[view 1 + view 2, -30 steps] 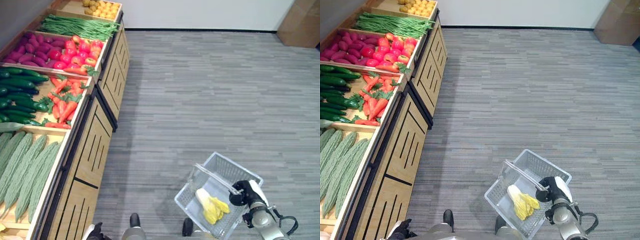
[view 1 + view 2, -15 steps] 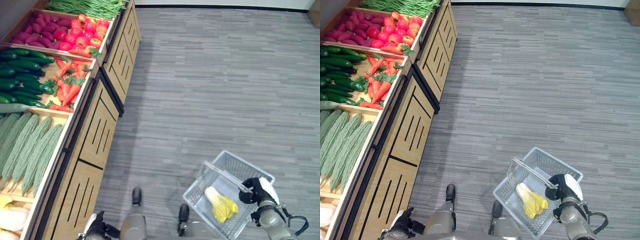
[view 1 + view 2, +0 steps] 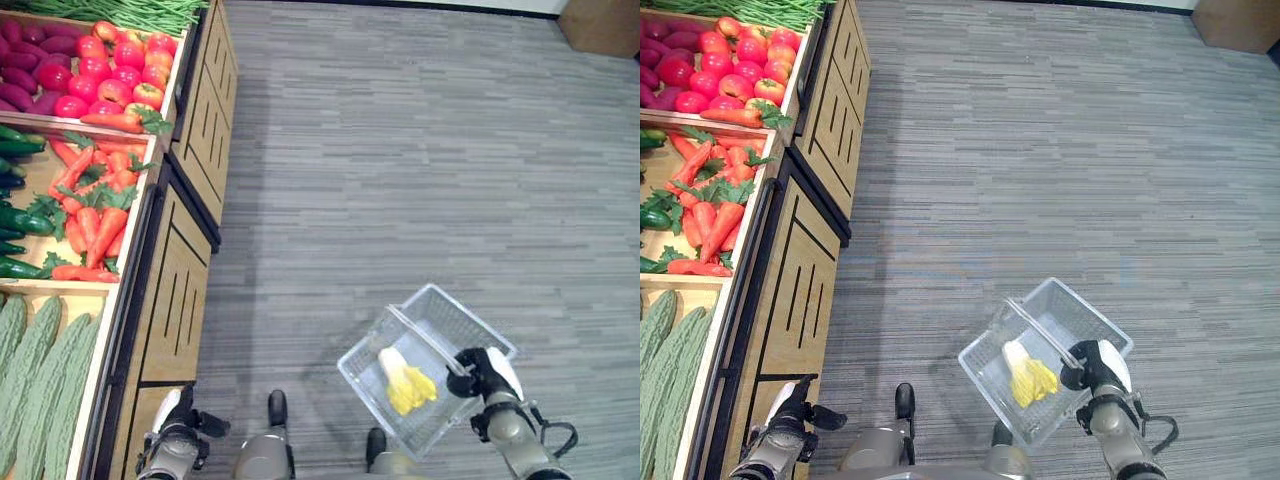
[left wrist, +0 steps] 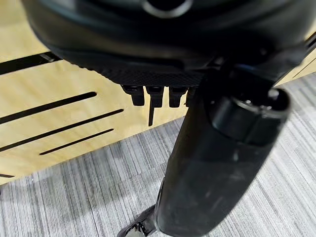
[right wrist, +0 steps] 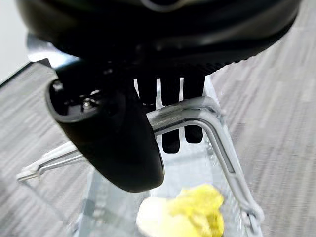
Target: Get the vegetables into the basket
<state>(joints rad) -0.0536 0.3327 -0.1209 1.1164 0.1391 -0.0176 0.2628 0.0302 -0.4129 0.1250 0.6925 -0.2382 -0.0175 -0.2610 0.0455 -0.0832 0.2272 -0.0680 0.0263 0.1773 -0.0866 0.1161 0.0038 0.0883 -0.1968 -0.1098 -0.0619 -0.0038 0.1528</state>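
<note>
The right hand (image 3: 484, 368) has its fingers (image 5: 170, 126) curled round the handle (image 5: 197, 116) of the basket (image 3: 980, 372), with the thumb (image 5: 111, 140) standing across the near side of the bar. The grip sits at the handle's bend, near one end of the bar and not at its middle. Judging by that, the basket hangs off the floor from this one point and tips a little, which would explain why it sits skewed in the head views, one corner toward the shelves and the opposite corner toward the open floor.

Inside the basket lies one vegetable, a pale cabbage (image 3: 400, 376) with a white stalk and yellow leaves. Its long axis runs roughly across the basket's length; the white stalk end points toward the basket's far corner and the yellow leaf end toward the near wall, close under the hand. It rests on the basket's bottom, free of the handle.

The left hand (image 3: 172, 430) hangs low beside the wooden front (image 3: 170, 300) of the shelves, holding nothing; its fingers (image 4: 153, 95) are spread open beside the slotted panel. It seems to be kept out of the way for now.

On the shelves, along their edge nearest the floor, the compartments hold carrots (image 3: 90, 195), red tomatoes (image 3: 115, 80), purple sweet potatoes (image 3: 25, 60), cucumbers (image 3: 15, 215) and bitter gourds (image 3: 40, 360). All of them lie well apart from the basket, so most of the task looks still ahead.
</note>
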